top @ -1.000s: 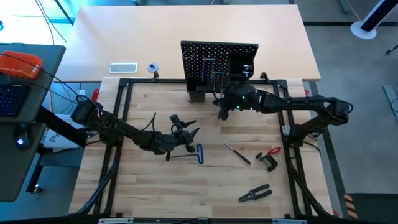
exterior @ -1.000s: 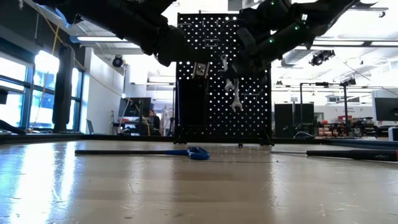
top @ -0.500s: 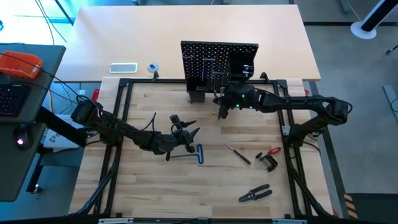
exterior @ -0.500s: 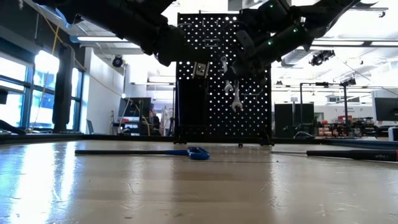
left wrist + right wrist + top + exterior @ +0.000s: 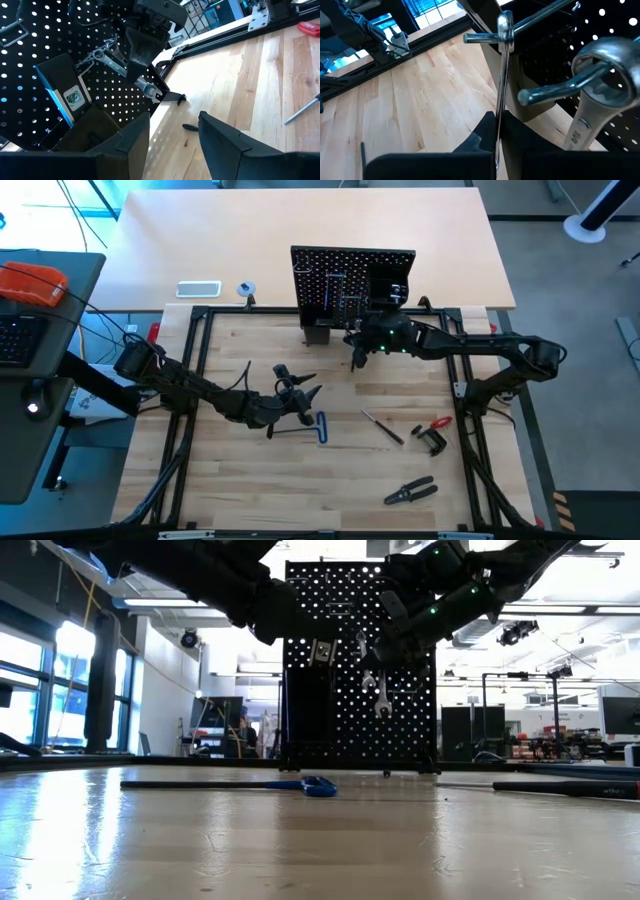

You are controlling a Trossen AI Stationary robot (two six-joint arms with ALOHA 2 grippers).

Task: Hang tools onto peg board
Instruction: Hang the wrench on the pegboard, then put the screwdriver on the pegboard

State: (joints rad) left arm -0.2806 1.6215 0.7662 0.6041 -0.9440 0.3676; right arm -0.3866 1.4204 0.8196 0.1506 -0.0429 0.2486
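Right arm parked at the peg board with a wrench halfway onto its hook

Biggest first: the bench (image 5: 250, 490) fills the lower half of the high view, with the peg board (image 5: 330, 265) upright at top centre. The right tool (image 5: 357, 350) sits just below the board's face, pinched tight on a thin silver wrench (image 5: 503, 75). The wrench's long axis runs up from the tool, its ring end already threaded on a hook (image 5: 485, 36), so the right arm is plainly the nearer one. The left tool (image 5: 300, 402), mid-frame, stands part-open and empty above the blue-handled bent key (image 5: 318, 427). Lower right: screwdriver (image 5: 382, 427), red-and-black clamp (image 5: 432, 434), pliers (image 5: 410, 492).
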